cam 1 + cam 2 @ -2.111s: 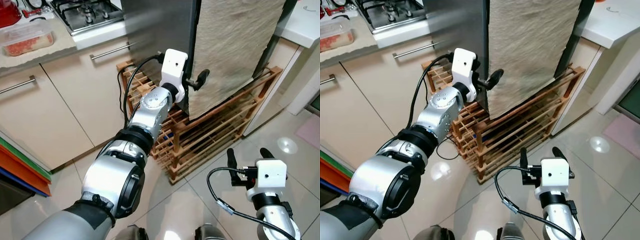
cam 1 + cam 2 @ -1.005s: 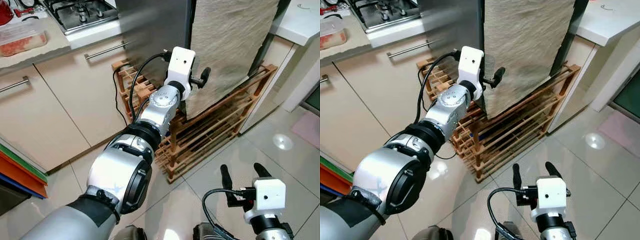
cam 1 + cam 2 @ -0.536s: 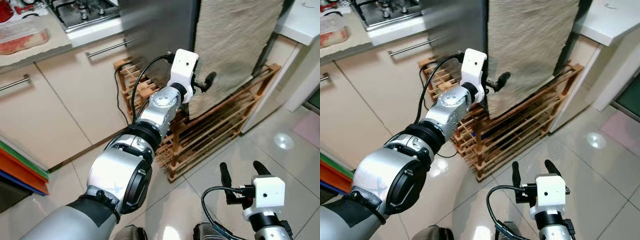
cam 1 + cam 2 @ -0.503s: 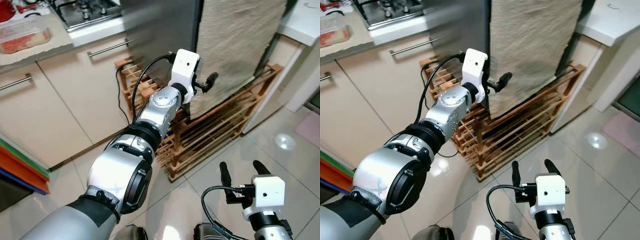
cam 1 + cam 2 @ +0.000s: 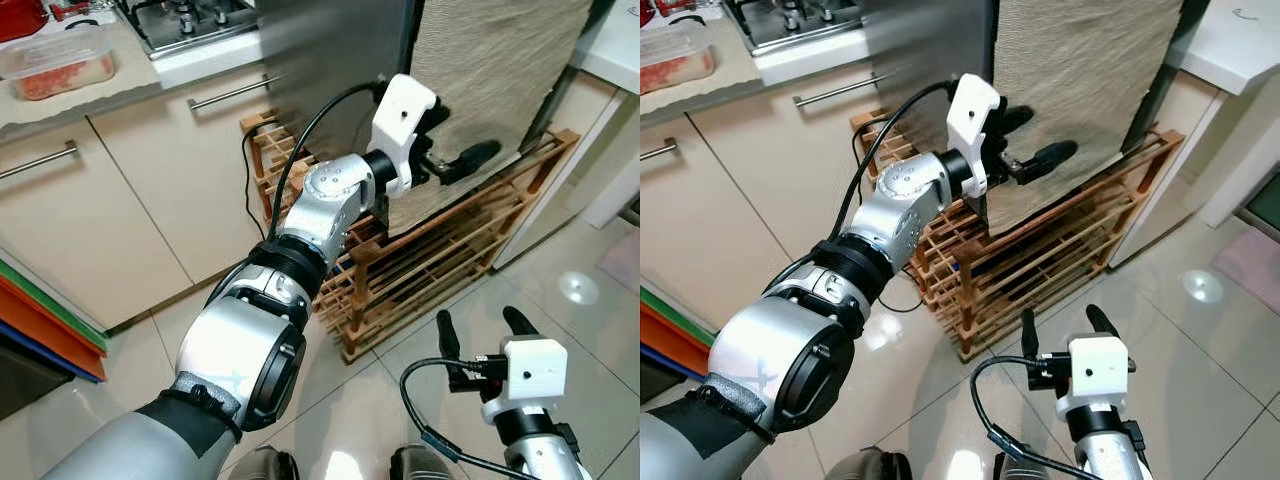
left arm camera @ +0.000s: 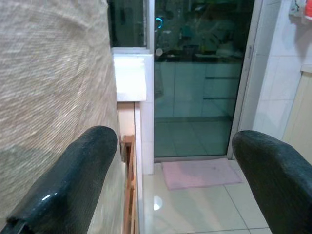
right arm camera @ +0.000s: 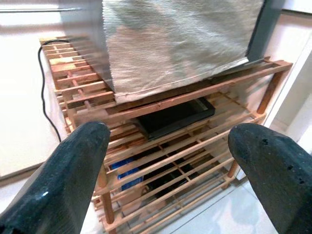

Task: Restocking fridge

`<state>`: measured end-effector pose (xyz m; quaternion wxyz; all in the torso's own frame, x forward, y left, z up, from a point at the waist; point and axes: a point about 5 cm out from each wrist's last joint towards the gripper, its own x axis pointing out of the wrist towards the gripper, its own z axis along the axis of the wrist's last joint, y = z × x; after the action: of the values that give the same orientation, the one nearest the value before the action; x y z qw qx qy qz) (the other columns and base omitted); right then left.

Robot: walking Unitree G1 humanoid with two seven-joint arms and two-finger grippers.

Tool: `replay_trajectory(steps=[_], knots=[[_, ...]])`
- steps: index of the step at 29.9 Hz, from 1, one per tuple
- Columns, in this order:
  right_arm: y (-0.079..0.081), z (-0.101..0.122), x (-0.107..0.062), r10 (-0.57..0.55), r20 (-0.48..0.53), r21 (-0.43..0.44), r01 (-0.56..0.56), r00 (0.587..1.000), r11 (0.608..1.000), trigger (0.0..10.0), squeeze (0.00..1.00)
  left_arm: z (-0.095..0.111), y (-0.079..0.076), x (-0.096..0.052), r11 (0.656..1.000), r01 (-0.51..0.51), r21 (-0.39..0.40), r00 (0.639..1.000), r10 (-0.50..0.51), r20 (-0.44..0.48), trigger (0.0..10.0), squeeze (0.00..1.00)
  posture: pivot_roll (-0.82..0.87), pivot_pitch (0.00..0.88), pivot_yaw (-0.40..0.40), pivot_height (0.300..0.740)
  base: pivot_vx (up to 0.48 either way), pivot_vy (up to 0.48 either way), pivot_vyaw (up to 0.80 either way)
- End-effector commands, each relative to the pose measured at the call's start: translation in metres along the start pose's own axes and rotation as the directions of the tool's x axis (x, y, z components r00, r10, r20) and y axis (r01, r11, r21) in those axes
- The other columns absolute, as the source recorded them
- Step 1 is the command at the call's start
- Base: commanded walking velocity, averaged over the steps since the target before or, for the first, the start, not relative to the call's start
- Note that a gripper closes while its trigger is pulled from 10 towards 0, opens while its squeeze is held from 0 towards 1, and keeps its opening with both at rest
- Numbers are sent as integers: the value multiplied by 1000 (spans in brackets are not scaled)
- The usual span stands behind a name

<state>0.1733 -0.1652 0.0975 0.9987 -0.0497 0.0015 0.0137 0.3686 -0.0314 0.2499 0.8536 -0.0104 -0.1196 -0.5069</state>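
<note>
The fridge (image 5: 320, 50) is a tall grey steel body with a beige woven cloth (image 5: 500, 60) hanging down its front. My left arm reaches out to it. The left gripper (image 5: 450, 135) is open in front of the cloth's lower part, with nothing between its fingers. In the left wrist view the open left gripper (image 6: 165, 175) has the cloth (image 6: 53, 97) beside one finger. My right gripper (image 5: 480, 325) hangs low over the tiled floor, open and empty. The right wrist view looks past its fingers (image 7: 73, 165) at the rack below the cloth.
A wooden slatted rack (image 5: 440, 260) stands under the fridge, with a black flat item (image 7: 173, 114) on a shelf. Beige cabinets (image 5: 100, 200), a stove (image 5: 190, 15) and a food container (image 5: 60, 62) are left. A white counter (image 5: 615, 45) is right. A glass door (image 6: 200, 73) lies beyond.
My left gripper has swung right from the seam between steel and cloth, and now stands across the cloth's front. The right gripper has hardly moved. The camera has shifted slightly.
</note>
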Motion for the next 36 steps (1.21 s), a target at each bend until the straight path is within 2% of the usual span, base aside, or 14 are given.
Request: replay_trajectory(steps=[1, 8, 9, 10, 12, 14, 15, 18, 19, 20, 29, 33, 34, 36], knots=[[-4, -1, 3, -41, -5, -3, 41, 999, 999, 10000, 0, -21, -45, 16, 985, 50, -167, 997, -41, 59, 10000, 0, -239, 125, 92, 710, 0, 0, 0], [-17, 15, 14, -145, 66, -11, 146, 987, 989, 10000, 0, -40, -14, -35, 985, -109, -132, 993, 114, 34, 10000, 0, -212, 114, 90, 710, 0, 0, 0], [-18, 17, 16, -150, 73, -10, 151, 986, 988, 10000, 0, -44, -10, -44, 982, -135, -129, 990, 139, 23, 10000, 0, -205, 111, 87, 710, 0, 0, 0], [-21, 20, 20, -151, 92, -17, 153, 984, 988, 10000, 0, -52, -1, -71, 970, -206, -133, 979, 205, -20, 10000, 0, -175, 100, 85, 710, 0, 0, 0], [-21, 21, 22, -151, 100, -21, 154, 983, 988, 10000, 0, -54, 2, -80, 965, -231, -125, 973, 228, -40, 10000, 0, -169, 97, 84, 710, 0, 0, 0], [-26, 25, 28, -171, 129, -35, 177, 977, 984, 10000, 0, -57, 6, -109, 950, -312, -21, 948, 309, -80, 10000, 0, -144, 77, 84, 710, 0, 0, 0], [-26, 25, 28, -171, 129, -35, 177, 977, 984, 10000, 0, -57, 6, -109, 950, -312, -21, 948, 309, -80, 10000, 0, -144, 77, 84, 710, 0, 0, 0], [-34, 31, 38, -228, 160, -57, 240, 960, 969, 10000, 0, -66, 19, -154, 859, -497, 121, 858, 507, -84, 10000, 0, -129, 49, 87, 710, 0, 0, 0], [-34, 31, 38, -228, 160, -57, 240, 960, 969, 10000, 0, -66, 19, -154, 859, -497, 121, 858, 507, -84, 10000, 0, -129, 49, 87, 710, 0, 0, 0], [-38, 33, 43, -248, 167, -62, 261, 954, 963, 10000, 0, -64, 24, -173, 807, -588, 52, 804, 590, -67, 10000, 0, -123, 39, 85, 710, 0, 0, 0], [-36, 38, 55, -243, 198, -74, 262, 949, 962, 10000, 0, -59, 8, -164, 833, -553, 37, 828, 554, -92, 10000, 0, -123, 0, 76, 710, 0, 0, 0], [-34, 42, 43, -252, 197, -80, 272, 947, 959, 10000, 0, -71, 6, -190, 811, -579, 80, 795, 584, -165, 10000, 0, -131, 0, 71, 710, 0, 0, 0], [-26, 38, 21, -210, 158, -83, 225, 965, 971, 10000, 0, -82, 1, -220, 807, -580, 111, 767, 587, -259, 10000, 0, -132, 4, 65, 710, 0, 0, 0], [-23, 36, 13, -186, 143, -85, 199, 972, 976, 10000, 0, -84, -1, -227, 810, -574, 119, 762, 582, -285, 10000, 0, -132, 4, 65, 710, 0, 0, 0]])
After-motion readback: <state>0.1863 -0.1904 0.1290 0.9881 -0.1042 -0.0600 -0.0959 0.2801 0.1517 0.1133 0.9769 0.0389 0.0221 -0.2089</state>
